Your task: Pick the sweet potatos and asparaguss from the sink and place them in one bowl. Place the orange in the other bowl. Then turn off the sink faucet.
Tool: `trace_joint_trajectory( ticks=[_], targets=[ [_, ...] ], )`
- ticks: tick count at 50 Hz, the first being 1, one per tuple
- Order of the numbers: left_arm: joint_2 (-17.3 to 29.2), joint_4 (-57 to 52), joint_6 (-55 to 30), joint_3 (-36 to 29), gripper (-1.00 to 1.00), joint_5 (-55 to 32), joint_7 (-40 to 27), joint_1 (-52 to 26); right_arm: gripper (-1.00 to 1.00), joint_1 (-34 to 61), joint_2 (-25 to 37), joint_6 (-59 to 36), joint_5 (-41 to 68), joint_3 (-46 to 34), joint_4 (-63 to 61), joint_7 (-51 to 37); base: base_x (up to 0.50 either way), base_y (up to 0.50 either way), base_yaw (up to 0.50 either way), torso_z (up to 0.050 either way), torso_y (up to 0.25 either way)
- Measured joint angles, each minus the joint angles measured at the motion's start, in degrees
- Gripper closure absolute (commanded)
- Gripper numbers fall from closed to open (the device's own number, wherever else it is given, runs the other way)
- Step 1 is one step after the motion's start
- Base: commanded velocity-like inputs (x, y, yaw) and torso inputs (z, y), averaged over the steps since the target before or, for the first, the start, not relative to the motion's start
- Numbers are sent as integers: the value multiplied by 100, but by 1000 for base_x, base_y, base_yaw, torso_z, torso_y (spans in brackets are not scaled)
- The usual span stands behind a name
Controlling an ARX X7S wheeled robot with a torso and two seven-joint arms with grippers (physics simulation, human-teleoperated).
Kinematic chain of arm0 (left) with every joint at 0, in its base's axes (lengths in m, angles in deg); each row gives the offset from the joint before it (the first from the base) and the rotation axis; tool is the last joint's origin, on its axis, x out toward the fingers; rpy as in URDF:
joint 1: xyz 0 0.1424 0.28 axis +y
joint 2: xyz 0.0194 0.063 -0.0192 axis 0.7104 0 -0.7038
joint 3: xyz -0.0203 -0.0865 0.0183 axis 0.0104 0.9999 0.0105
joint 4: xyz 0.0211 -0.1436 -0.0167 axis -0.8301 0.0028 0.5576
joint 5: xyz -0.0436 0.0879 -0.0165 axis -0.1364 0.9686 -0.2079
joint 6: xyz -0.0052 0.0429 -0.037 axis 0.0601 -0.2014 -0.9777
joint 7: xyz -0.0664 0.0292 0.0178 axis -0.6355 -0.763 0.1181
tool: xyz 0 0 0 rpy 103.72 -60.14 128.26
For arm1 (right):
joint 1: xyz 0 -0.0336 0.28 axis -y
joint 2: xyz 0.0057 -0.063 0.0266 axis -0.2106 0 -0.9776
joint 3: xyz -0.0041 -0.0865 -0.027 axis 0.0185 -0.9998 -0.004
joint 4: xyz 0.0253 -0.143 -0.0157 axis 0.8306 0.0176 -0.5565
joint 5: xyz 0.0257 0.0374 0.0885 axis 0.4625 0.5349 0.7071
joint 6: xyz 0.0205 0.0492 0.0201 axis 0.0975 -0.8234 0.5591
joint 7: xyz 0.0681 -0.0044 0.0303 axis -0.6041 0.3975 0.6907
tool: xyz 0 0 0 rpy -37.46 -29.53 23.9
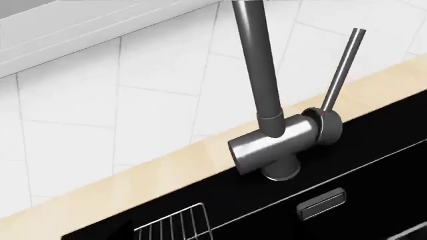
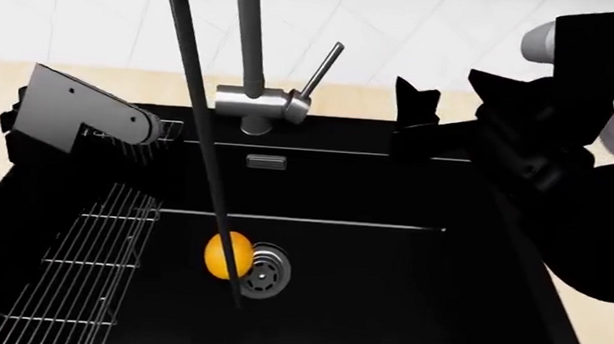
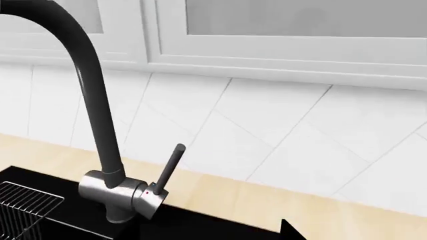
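Observation:
The orange (image 2: 227, 254) lies on the bottom of the black sink (image 2: 385, 291), touching the steel drain (image 2: 268, 271). The dark-grey faucet (image 2: 255, 71) stands at the sink's back rim with its lever (image 2: 323, 69) raised and tilted right. It also shows in the left wrist view (image 1: 257, 60) and the right wrist view (image 3: 100, 125). My right gripper (image 2: 442, 96) hovers open and empty right of the lever. My left arm (image 2: 84, 112) is over the sink's left rim, its fingers not visible. No sweet potato or asparagus is in view, but part of a bowl shows behind my right arm.
A wire rack (image 2: 84, 262) lies along the sink's left side. A thin dark line runs from the spout down to beside the orange. A pale wood counter (image 2: 0, 77) and a white tiled wall (image 1: 133, 100) stand behind the sink.

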Motion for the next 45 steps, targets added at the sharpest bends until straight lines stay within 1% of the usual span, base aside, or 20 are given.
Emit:
trace_joint_trajectory(
  ticks=[12, 24, 31, 45],
  targets=[
    [266, -854, -443, -15, -100, -573, 24, -217, -100, 113, 152, -156, 340, 55, -272, -289, 0, 0, 0, 0, 0],
    [162, -1332, -893, -309, -100, -641, 74, -611, -100, 57, 241, -134, 419, 105, -392, -341, 0, 0, 0, 0, 0],
    [-27, -1387, -1180, -716, -100, -358, 284, -882, -100, 6, 264, -103, 405, 118, -416, -319, 0, 0, 0, 0, 0],
    [-390, -1422, -1796, -1768, -100, 178, 1105, -1535, -100, -104, 310, -20, 342, 150, -426, -231, 0, 0, 0, 0, 0]
  ],
)
